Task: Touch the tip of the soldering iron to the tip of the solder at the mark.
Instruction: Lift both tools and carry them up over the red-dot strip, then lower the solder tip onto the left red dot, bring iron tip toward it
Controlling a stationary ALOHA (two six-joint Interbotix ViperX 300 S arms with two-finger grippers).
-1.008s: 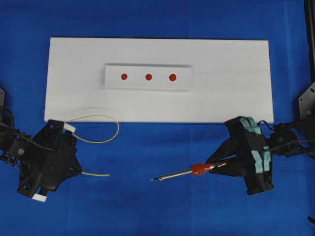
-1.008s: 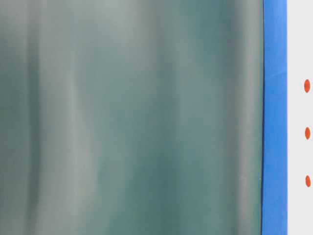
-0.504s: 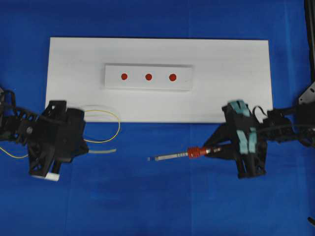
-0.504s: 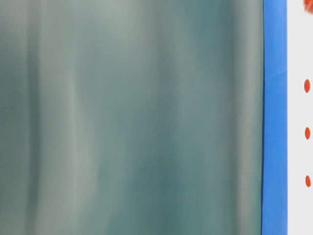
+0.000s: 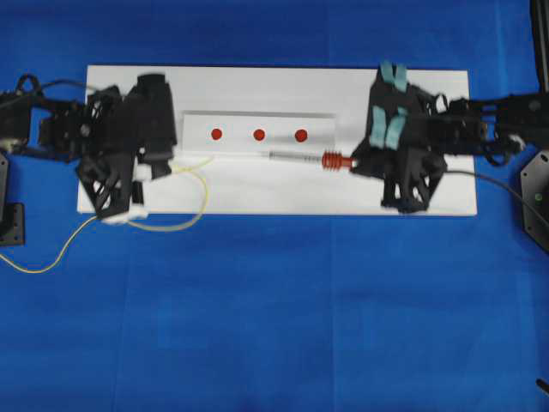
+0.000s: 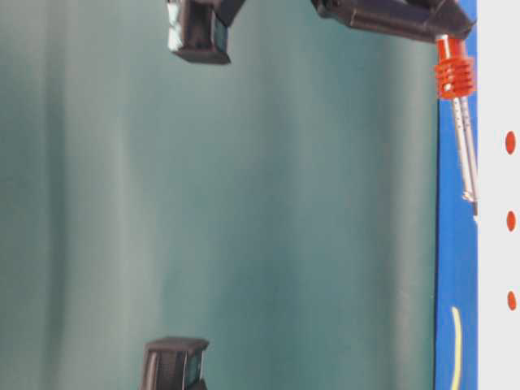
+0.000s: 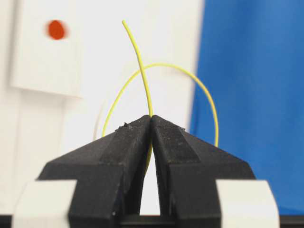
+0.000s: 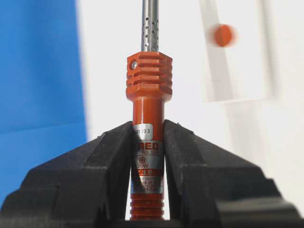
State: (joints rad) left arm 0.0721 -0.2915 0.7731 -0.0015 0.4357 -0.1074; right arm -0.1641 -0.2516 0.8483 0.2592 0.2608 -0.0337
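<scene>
Both tools have been carried up from the blue bench (image 5: 274, 326) onto the white board (image 5: 412, 94), so only the final meeting of tips is judged to remain. The solder (image 7: 142, 71) is pinched in the closed left claw (image 7: 151, 124), its free end near the leftmost red mark (image 5: 217, 134). The soldering iron (image 5: 300, 157) is clamped by its handle in the right claw (image 8: 148, 130), just below the raised strip (image 5: 257, 120). A clear gap separates both tips overhead, so they are not touching yet.
</scene>
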